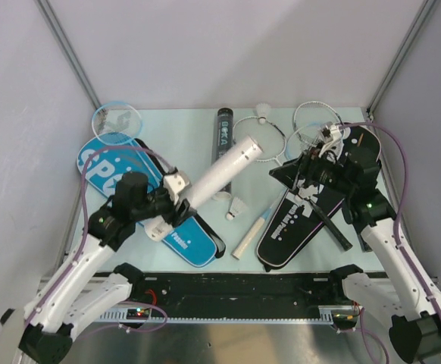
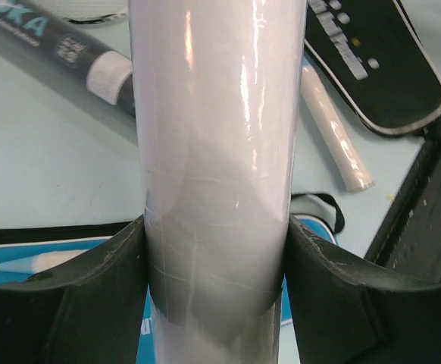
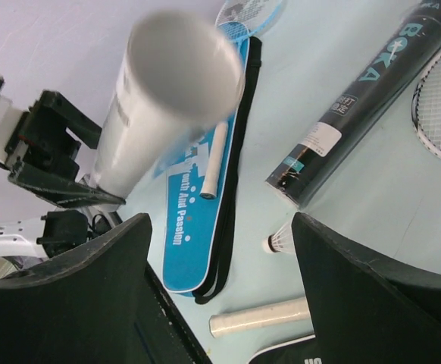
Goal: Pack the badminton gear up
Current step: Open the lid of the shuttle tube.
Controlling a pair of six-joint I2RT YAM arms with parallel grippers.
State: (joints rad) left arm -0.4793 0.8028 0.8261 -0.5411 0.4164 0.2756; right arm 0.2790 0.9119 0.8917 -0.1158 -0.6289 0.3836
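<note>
My left gripper [image 1: 173, 203] is shut on the lower end of a white tube [image 1: 222, 171] and holds it tilted above the table, open end toward the right arm. In the left wrist view the tube [image 2: 217, 136] fills the gap between the fingers [image 2: 92, 296]. My right gripper [image 1: 290, 168] is open and empty, facing the tube's open mouth [image 3: 182, 68]. A black tube [image 1: 224, 136] lies at the back centre. One shuttlecock [image 1: 238, 206] lies below the white tube and another [image 1: 264, 112] at the back. A blue cover [image 1: 141, 189] holding a light blue racket [image 1: 117, 120] lies left; a black cover [image 1: 304, 220] lies right.
Silver racket heads [image 1: 260, 138] [image 1: 317, 117] lie at the back right, and a white racket grip [image 1: 251, 235] points toward the front edge. White walls close in the left, right and back. A black rail [image 1: 236, 292] runs along the front.
</note>
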